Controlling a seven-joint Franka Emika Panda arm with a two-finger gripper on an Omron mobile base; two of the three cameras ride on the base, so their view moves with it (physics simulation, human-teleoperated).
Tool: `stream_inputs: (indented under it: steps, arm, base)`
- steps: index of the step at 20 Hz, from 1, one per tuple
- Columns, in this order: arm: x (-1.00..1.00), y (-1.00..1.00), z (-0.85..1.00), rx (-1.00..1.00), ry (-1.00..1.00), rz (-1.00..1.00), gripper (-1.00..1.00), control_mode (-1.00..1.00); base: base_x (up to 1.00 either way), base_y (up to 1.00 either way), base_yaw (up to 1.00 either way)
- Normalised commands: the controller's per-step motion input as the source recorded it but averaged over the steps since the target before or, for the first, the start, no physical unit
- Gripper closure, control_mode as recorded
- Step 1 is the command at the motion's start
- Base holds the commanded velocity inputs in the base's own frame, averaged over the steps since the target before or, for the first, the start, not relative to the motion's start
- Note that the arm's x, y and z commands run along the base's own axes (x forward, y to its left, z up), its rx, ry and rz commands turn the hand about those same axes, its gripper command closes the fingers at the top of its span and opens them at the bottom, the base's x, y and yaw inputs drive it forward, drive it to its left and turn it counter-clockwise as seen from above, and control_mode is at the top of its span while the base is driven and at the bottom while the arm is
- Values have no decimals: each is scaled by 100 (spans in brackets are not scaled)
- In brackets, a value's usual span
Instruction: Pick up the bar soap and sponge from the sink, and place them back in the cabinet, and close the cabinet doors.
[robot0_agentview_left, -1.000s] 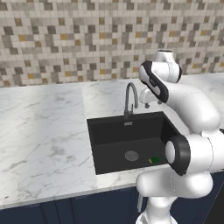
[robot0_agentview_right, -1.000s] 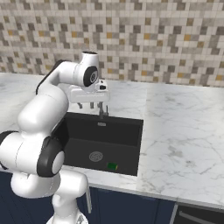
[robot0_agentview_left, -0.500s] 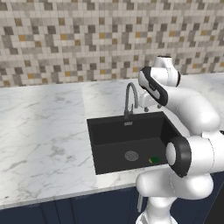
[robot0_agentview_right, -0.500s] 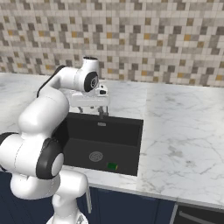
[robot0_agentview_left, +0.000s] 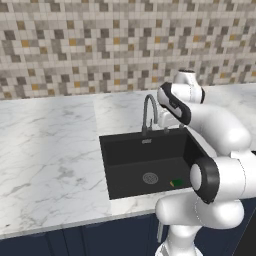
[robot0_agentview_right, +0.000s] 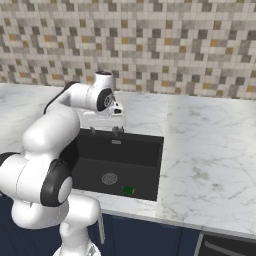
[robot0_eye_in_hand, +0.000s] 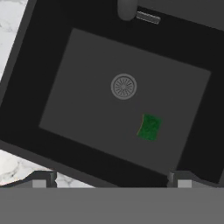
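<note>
The black sink (robot0_agentview_left: 142, 154) is set in the marble counter, with a round drain (robot0_agentview_left: 150, 177) in its floor. The sponge (robot0_agentview_left: 176, 183), a small green block with a yellow edge, lies on the floor by the front right corner, right of the drain. In the right base view the sponge (robot0_agentview_right: 128, 190) sits near the front wall of the sink (robot0_agentview_right: 127, 153). My gripper (robot0_agentview_right: 105, 130) hangs open high above the front part of the sink. The hand view looks straight down at the sponge (robot0_eye_in_hand: 149, 127), and the fingertips (robot0_eye_in_hand: 181, 179) stand wide apart. The bar soap is out of view.
White marble counter (robot0_agentview_left: 50, 155) spreads to both sides of the sink, and a mosaic tile wall (robot0_agentview_left: 100, 45) rises behind it. Navy base cabinets (robot0_agentview_right: 145, 235) run below the counter. My own arm (robot0_agentview_left: 220, 130) arches over the sink's right side.
The hand has dropped a little toward the sink. The sponge has not moved, and the jaws have stayed wide.
</note>
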Motion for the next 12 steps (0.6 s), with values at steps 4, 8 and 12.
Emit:
stream_inputs:
  steps: [4,8,12]
  arm:
    - [3,0,-20,0,0,-8,-100,-100]
    - [5,-5,-14,0,0,-14,-100,-100]
    - [6,-8,-10,0,0,-16,-100,-100]
  base:
    - [0,0,0]
    - [0,0,0]
    - [0,0,0]
